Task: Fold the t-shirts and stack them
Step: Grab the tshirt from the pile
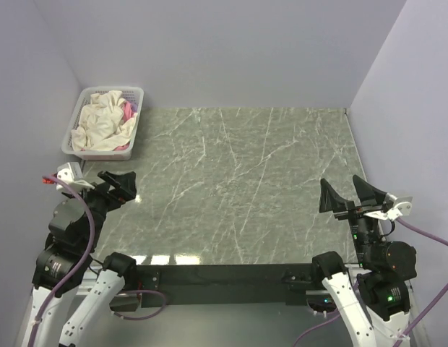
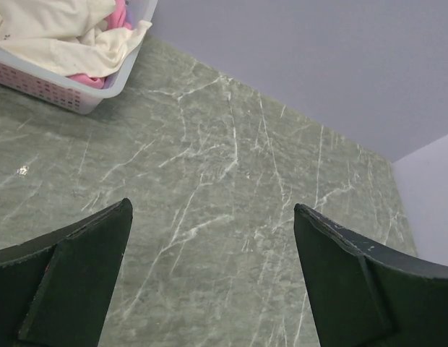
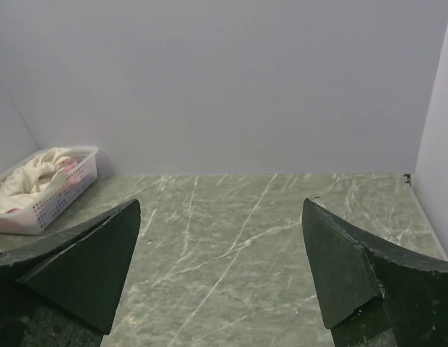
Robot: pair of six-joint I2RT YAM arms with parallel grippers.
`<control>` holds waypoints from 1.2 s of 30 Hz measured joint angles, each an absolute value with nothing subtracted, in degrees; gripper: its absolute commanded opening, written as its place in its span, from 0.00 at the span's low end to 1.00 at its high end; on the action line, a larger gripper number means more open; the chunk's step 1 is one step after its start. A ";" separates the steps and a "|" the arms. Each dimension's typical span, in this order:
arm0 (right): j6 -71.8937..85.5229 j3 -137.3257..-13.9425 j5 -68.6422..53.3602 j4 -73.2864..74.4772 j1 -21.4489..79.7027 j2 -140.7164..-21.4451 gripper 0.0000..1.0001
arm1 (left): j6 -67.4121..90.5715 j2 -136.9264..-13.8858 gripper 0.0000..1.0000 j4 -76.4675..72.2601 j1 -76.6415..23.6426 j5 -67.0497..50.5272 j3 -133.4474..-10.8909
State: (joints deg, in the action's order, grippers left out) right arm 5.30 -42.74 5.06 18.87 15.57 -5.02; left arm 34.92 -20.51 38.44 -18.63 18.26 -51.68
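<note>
T-shirts [image 1: 101, 124] heaped in basket [image 1: 137, 119] at far-left corner of table [image 1: 246, 188].

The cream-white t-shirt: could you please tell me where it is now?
In the top external view the cream-white t-shirt lies crumpled in the white basket at the table's far-left corner, bunched with the pink t-shirt, beyond the left tool.

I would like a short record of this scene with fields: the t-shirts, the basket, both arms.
cream t-shirt: crumpled in basket, unfolded
pink t-shirt: same basket, mostly under the cream one
basket: far left corner of table
left gripper: jaws open, empty
right gripper: jaws open, empty
folding: not yet begun
</note>
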 measured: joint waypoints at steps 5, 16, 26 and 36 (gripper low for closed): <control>6.42 -42.74 5.13 18.87 15.57 -6.13 0.98 | 34.87 -24.08 1.00 37.32 -18.63 17.61 -51.62; 10.50 -40.69 2.70 19.42 15.62 -13.34 0.99 | 34.09 -46.35 0.99 31.79 -18.61 15.73 -52.80; 12.86 -37.76 -3.16 19.31 15.62 -17.45 0.99 | 32.05 -72.84 0.98 22.26 -5.50 15.16 -63.59; 14.09 -32.88 -6.96 17.96 15.62 -14.50 0.99 | 32.16 -95.83 0.90 12.84 4.82 21.39 -75.96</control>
State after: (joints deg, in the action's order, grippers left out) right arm 14.09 -32.88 -6.96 17.96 15.62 -14.50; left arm 32.16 -95.83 12.84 4.82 21.39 -75.96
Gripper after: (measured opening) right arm 0.990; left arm 0.902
